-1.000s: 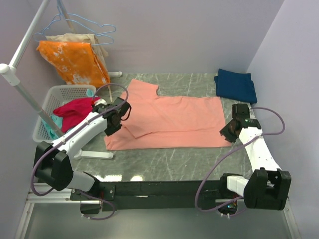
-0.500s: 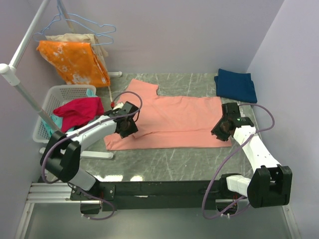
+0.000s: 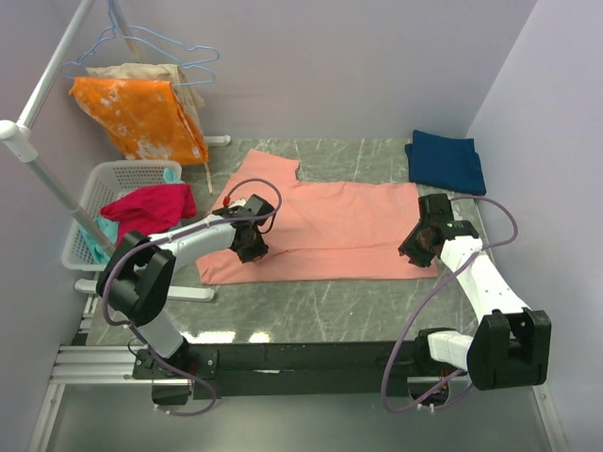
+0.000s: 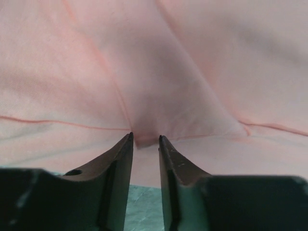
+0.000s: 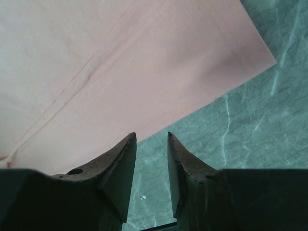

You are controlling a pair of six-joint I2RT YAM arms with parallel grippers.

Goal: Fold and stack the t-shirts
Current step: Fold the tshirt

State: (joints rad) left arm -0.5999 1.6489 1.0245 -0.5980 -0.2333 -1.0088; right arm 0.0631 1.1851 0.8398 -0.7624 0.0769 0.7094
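The salmon-pink t-shirt (image 3: 330,221) lies spread flat on the green marble table (image 3: 330,311), with its left sleeve folded in. My left gripper (image 3: 251,249) is low over the shirt's left part. In the left wrist view its jaws (image 4: 145,138) stand narrowly open, with a pointed fold of the pink cloth (image 4: 192,62) at the tips. My right gripper (image 3: 417,247) is by the shirt's near right corner. It is narrowly open and empty (image 5: 151,135), over bare table just off the hem (image 5: 96,62). The dark navy t-shirt (image 3: 446,161) lies folded at the back right.
A white laundry basket (image 3: 122,166) stands at the left and holds a magenta-red garment (image 3: 146,207). An orange white-blotched cloth (image 3: 141,118) hangs on a hanger from the white rack (image 3: 38,160) at the back left. Walls close in the back and right sides.
My left gripper has moved right, from the shirt's left edge onto the folded sleeve. My right gripper moved in to the shirt's near right corner, then held still.
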